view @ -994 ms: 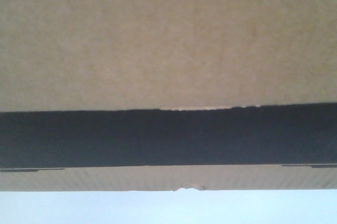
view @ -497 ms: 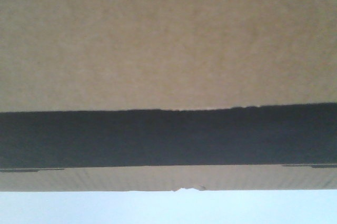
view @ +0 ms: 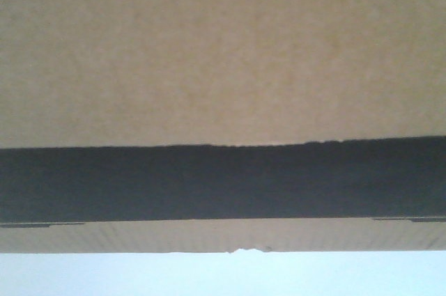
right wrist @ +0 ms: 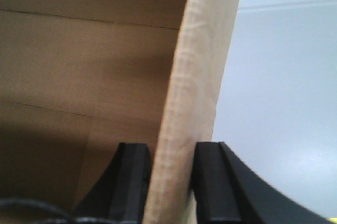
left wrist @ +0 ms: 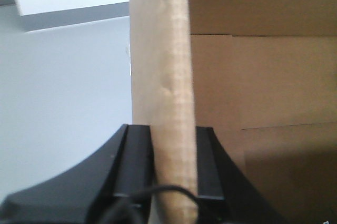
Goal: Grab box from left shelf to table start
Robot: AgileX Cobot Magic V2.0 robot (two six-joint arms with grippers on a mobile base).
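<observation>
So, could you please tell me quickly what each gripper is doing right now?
Left gripper: closed on a cardboard panel of the box.
Right gripper: closed on a cardboard panel of the box as well.

box — seemingly no readable text

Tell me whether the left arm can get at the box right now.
Apparently yes: the left end effector sits closed on an upright cardboard wall of the box, one finger each side, nothing in between.
</observation>
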